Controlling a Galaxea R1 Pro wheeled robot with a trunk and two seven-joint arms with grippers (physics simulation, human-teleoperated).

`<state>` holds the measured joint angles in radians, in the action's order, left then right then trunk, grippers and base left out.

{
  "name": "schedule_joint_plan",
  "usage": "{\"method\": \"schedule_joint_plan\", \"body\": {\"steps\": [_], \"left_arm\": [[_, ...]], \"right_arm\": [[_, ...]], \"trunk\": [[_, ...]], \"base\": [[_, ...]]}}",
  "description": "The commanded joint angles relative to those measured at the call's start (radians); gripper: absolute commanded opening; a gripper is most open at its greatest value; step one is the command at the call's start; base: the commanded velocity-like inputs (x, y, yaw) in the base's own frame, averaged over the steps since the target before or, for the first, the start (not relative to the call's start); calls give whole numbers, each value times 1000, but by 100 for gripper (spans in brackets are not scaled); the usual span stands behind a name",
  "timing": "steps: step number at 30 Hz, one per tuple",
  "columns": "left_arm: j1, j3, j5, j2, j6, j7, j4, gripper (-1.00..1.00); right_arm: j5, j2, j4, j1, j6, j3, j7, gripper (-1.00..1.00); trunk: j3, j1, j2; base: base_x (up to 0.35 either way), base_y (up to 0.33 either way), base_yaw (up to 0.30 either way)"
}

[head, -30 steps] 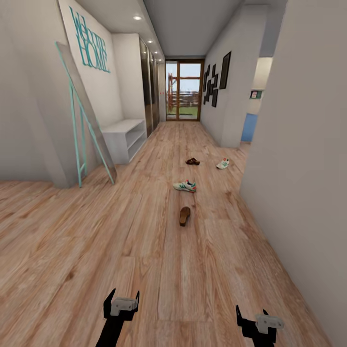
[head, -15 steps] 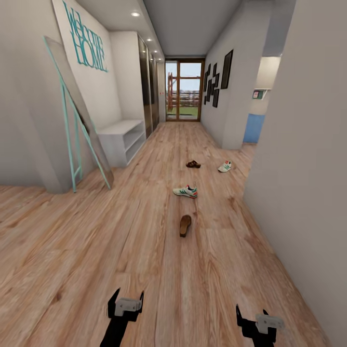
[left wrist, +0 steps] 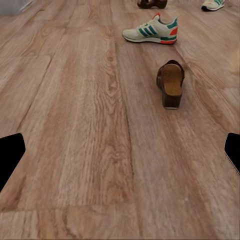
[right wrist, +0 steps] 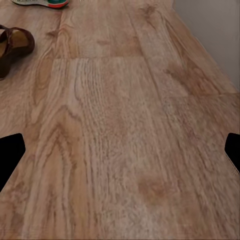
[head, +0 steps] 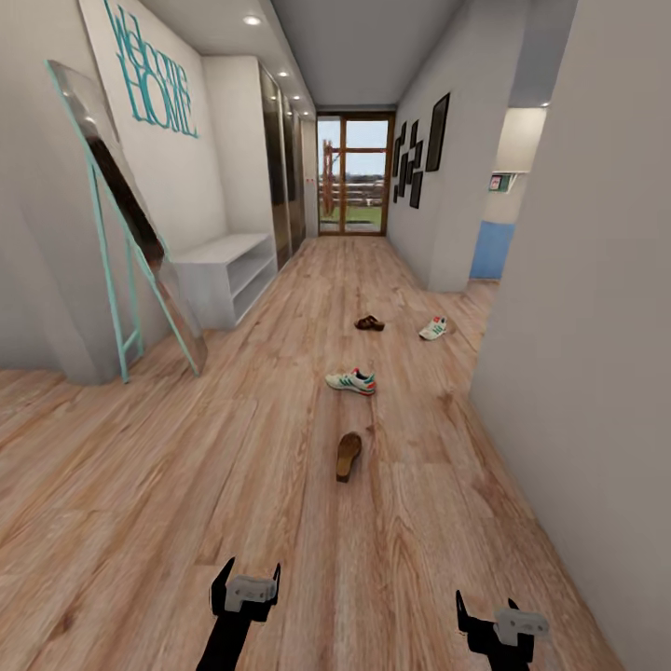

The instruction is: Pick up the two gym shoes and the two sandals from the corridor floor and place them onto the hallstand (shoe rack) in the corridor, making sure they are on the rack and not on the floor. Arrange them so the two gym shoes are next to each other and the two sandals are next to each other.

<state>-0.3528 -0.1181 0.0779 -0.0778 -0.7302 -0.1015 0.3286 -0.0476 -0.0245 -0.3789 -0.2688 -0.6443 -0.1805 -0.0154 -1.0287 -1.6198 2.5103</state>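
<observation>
Lying on the corridor floor (head: 233, 447) beyond the nearest sandal (head: 349, 455) (all well short of the hallstand (head: 224, 272)) are two gym shoes (head: 351, 381) and another sandal (head: 369, 323); the left gripper (head: 248, 580) and right gripper (head: 485, 606) are gaping empty.

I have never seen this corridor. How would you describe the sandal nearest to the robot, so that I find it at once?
Start at the glass door at the corridor's far end and follow the wooden floor back toward the robot. The last of four scattered shoes is the nearest sandal, ahead of the open grippers. Unlike the striped white gym shoe just beyond it, it is dark brown with a tan footbed.
</observation>
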Motion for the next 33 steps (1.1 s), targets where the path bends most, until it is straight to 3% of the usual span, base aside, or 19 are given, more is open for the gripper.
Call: {"method": "schedule_joint_plan", "body": {"steps": [1, 18, 33], "left_arm": [[0, 0, 0, 0, 0, 0, 0, 100], [0, 0, 0, 0, -1, 0, 0, 100], [0, 0, 0, 0, -1, 0, 0, 100]], "right_arm": [[0, 0, 0, 0, 0, 3, 0, 100], [1, 0, 0, 0, 0, 34, -1, 100], [2, 0, 0, 0, 0, 38, -1, 100]], "trunk": [[0, 0, 0], [0, 0, 0], [0, 0, 0]], "base": [[296, -165, 0], [280, -148, 0], [68, -34, 0]]}}
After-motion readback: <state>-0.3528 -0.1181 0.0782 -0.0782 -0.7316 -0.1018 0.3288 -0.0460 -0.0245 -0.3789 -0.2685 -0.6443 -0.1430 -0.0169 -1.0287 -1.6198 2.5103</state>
